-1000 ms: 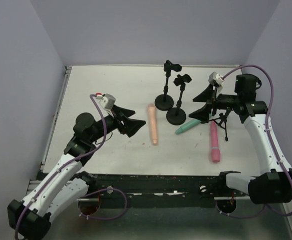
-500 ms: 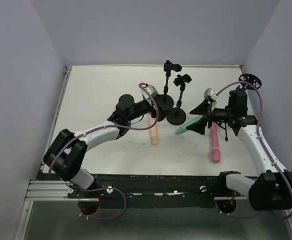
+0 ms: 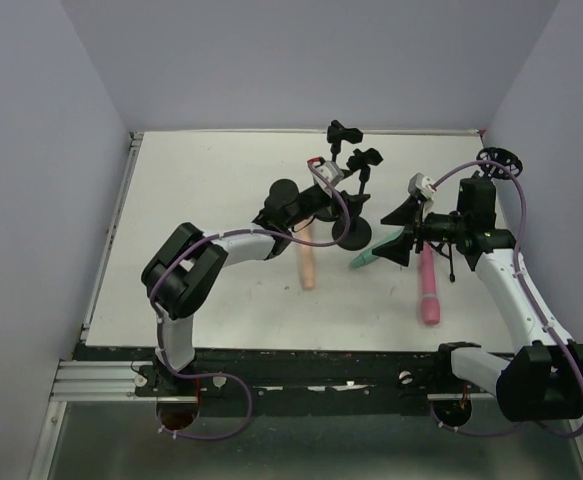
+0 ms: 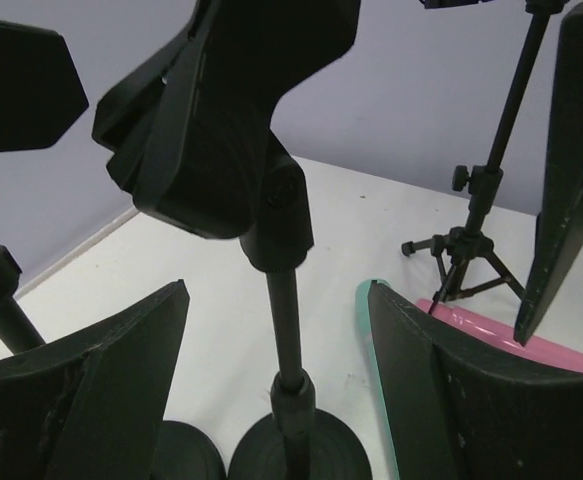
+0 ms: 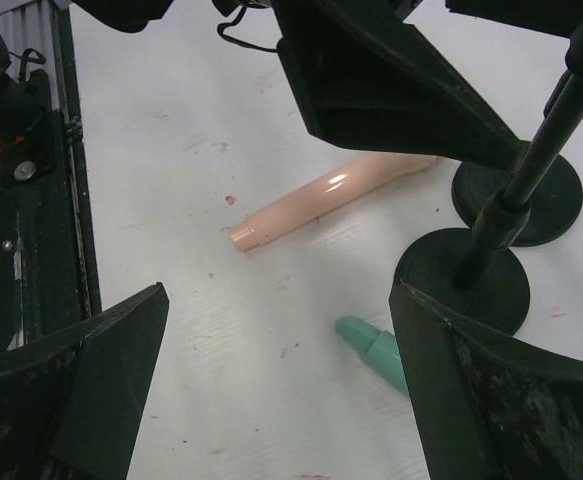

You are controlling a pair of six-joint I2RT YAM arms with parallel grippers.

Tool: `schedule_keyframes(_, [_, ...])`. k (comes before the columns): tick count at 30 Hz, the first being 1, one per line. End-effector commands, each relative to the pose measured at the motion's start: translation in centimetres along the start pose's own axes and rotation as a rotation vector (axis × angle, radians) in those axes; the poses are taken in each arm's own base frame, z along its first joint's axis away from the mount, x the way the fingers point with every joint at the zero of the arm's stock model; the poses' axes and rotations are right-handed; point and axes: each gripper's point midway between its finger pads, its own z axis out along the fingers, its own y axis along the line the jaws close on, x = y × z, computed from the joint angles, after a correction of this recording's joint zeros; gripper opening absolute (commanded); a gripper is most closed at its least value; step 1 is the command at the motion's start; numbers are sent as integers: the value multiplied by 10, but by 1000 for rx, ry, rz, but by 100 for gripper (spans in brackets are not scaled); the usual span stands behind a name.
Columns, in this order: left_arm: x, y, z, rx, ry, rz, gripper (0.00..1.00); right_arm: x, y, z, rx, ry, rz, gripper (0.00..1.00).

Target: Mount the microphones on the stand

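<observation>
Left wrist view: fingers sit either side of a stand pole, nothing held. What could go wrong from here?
1. The left gripper has its fingers straddling the stand pole. An off-centre close or a nudge could tip that stand into the second stand close beside it.
2. The right gripper, open, hovers near the same spot above the mint microphone. The two arms could clash.

peach mic, mint mic, pink mic (pastels)
</observation>
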Motion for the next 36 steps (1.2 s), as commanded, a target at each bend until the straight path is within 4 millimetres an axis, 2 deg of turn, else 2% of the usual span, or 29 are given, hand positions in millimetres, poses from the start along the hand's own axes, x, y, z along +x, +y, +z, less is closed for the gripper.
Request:
schedule_keyframes(1, [-11, 6, 16, -25, -55, 13, 77, -9, -3, -2, 14, 2, -37, 100])
schedule_keyframes(13, [-7, -9, 39, 11, -41, -44, 54, -10, -5, -2, 25, 8, -36, 100])
schedule_keyframes(18, [-4, -9, 39, 0, -36, -59, 47, -10, -5, -2, 26, 8, -39, 100])
schedule_keyframes(22, [-6, -9, 38, -7, -44, -61, 30, -10, -4, -2, 25, 9, -37, 100])
schedule_keyframes(24, [-12, -10, 38, -1, -57, -61, 17, -9, -4, -2, 25, 9, -36, 100])
schedule_keyframes(27, [-27, -14, 37, 15, -80, -61, 8, -9, -5, -2, 26, 11, -36, 100])
schedule_keyframes(32, [-70, -21, 31, 29, -149, -32, 0, -8, -5, -2, 24, 9, -36, 100])
schedule_keyframes(36, [-99, -24, 22, 31, -181, 10, 0, -8, -4, -2, 20, 9, -35, 100])
